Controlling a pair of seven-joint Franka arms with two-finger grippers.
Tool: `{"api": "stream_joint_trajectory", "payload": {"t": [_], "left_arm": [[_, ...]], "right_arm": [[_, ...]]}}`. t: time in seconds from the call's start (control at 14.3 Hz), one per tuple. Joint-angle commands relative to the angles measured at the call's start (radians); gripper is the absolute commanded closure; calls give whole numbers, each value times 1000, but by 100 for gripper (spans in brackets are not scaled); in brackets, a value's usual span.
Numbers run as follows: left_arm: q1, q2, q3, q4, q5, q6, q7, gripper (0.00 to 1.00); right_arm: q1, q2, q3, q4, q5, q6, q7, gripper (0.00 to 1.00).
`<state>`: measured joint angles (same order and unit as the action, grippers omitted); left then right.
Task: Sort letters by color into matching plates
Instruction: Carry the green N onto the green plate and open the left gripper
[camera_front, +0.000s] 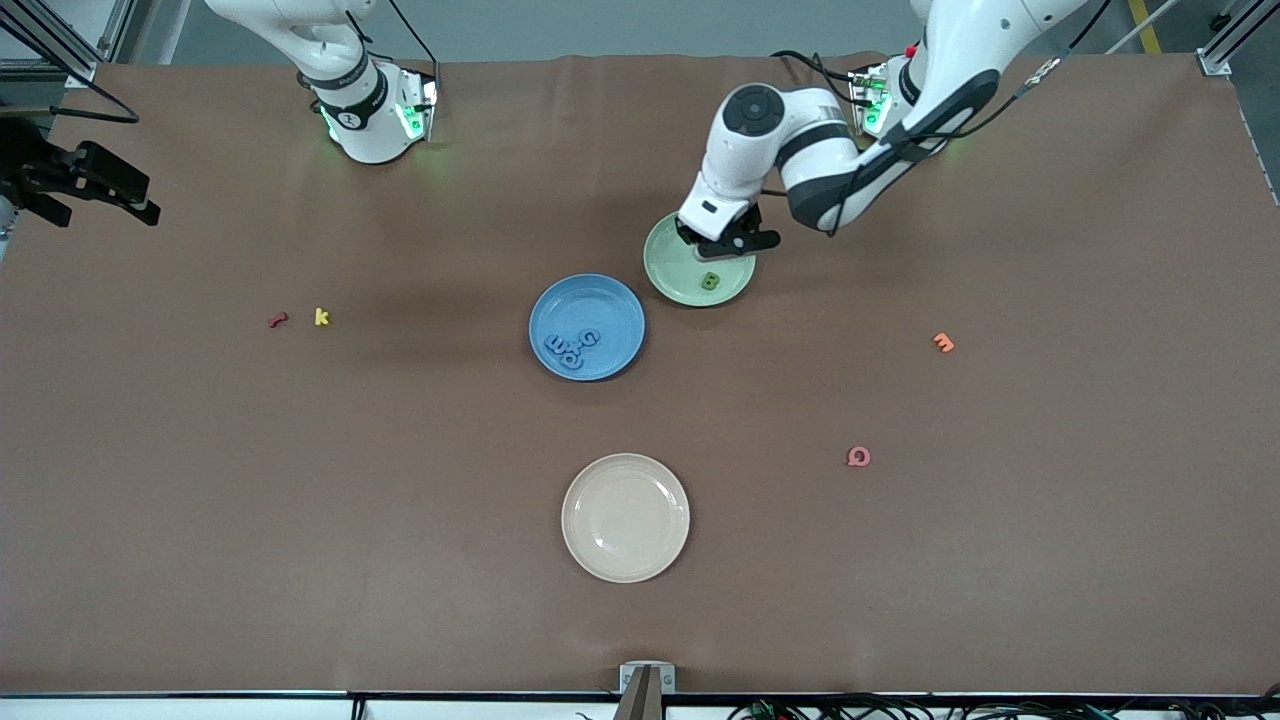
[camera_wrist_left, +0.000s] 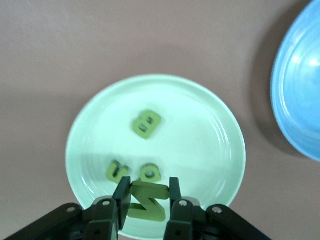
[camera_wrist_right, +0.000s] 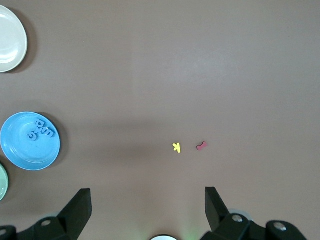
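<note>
Green N letter (camera_wrist_left: 146, 200) flat, clamped in left gripper (camera_wrist_left: 146, 196) over green plate (camera_wrist_left: 90, 125) | right gripper (camera_wrist_right: 147, 205) apart, waiting.

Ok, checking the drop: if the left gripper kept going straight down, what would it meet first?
Probably the pale green plate: the left gripper, shut on a green letter, points at it.

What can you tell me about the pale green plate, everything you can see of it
The pale green plate is round, shallow and glossy, with a slightly raised rim. It sits flat on the brown table, beside the blue plate and farther from the front camera. Three dark green letters lie in it. The left gripper hangs over it, shut on a fourth green letter.
</note>
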<state>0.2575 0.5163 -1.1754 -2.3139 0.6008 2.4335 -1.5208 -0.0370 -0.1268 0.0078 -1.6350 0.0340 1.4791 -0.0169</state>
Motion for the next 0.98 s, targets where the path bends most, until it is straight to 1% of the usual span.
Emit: {"api": "stream_joint_trajectory", "payload": {"t": [0.0,0.14,0.56,0.7,0.77,0.84,0.91], "left_arm": [[-88,5,62,19,-18,-10,-16,73],[-136,25,85,39,-18,-11,-19,73],[-381,82,293,152,-15,-4,-50,73],[-426,96,335,168,-16,-2,-50,73],[-431,103,338,174,-16,-2,-50,68],[-431,105,339,177,-15,-2,-45,40],[-429,105,339,179,-15,-2,-39,6]], "right_arm": [[-11,-13,3,-11,23,6,-6,0],[-9,-13,3,-11,29,6,-3,0],[-9,-13,3,-11,37,9,-1,0],[-6,-13,6,-11,32,12,-2,0],[-4,-13,8,-9,21,13,-3,0],[-3,-13,8,-11,17,17,-6,0],[-4,-13,8,-11,-6,17,-8,0]]}}
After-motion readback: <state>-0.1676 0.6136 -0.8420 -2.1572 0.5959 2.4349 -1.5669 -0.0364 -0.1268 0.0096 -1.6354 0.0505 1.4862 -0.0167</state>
